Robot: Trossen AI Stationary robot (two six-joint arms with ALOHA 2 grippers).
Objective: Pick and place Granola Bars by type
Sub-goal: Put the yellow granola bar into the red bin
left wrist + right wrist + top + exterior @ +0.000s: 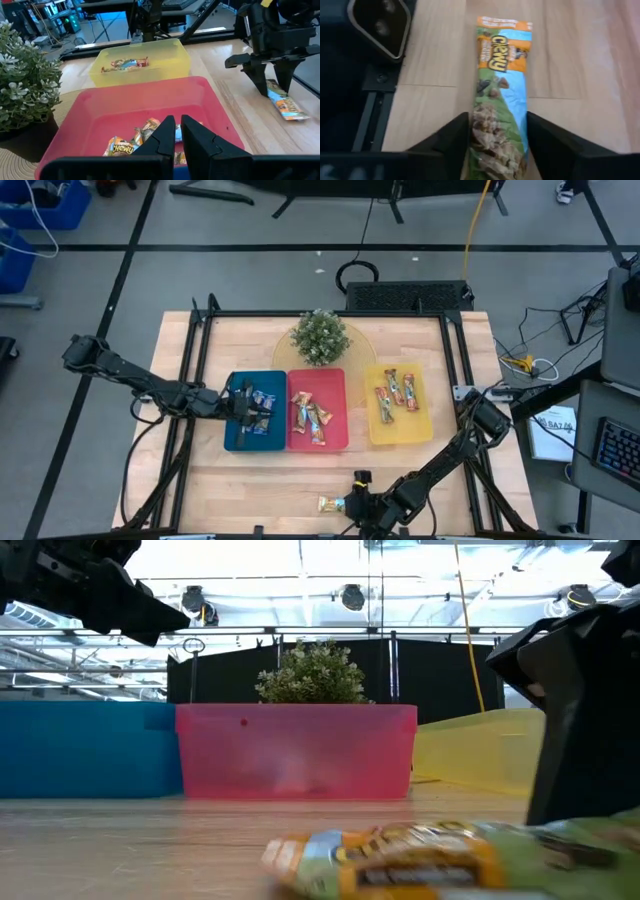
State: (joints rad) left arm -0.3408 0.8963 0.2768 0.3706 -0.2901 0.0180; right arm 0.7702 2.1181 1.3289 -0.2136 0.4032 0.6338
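Observation:
One granola bar [500, 75] in an orange, blue and green wrapper lies flat on the wood by the table's near edge [330, 503] [400, 860]. My right gripper [498, 145] [352, 502] stands over it, fingers pointing down. My left gripper [178, 132] [248, 404] hovers over the blue tray [235, 435] with its fingers together and nothing between them. Other bars lie in the blue tray, the red tray [335, 435] and the yellow tray [425, 425]. My right gripper has the bar's green end [495, 125] between its two fingers [452, 142], one on each long edge, so the fingers lie across the bar. They come from above, pointing down. The bar still lies flat on the table, its orange end [504, 30] free.
A small potted plant [320, 337] stands on a round mat behind the red tray. The three trays sit side by side mid-table. Bare wood lies between the trays and the near edge. Dark frame rails [190, 370] run along both sides of the table.

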